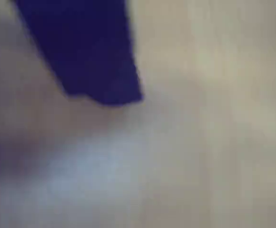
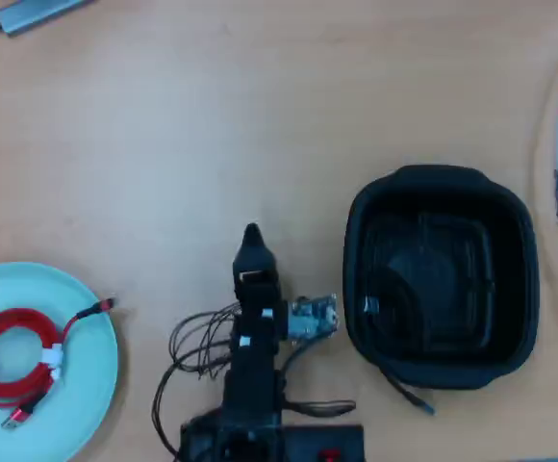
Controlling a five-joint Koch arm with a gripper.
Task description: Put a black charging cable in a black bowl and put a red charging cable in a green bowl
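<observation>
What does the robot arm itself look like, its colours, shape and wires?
The arm is black and slim, narrowing to a pointed black gripper. It bears small white labels, a bare circuit board beside it, and thin black wires looping out from it.

Both cables lie in their bowls, seen from overhead.

The red charging cable (image 2: pixel 10 361), a round coil bound by a white tie, rests inside the pale mint-green bowl (image 2: pixel 85 404) at 8 o'clock, one plug end reaching over the rim toward 2 o'clock. The black charging cable (image 2: pixel 409 289) lies loosely in the matte black bowl (image 2: pixel 440 183) at 4 o'clock, hard to trace against the dark bottom; one plug end hangs over the rim at 6 o'clock.
</observation>
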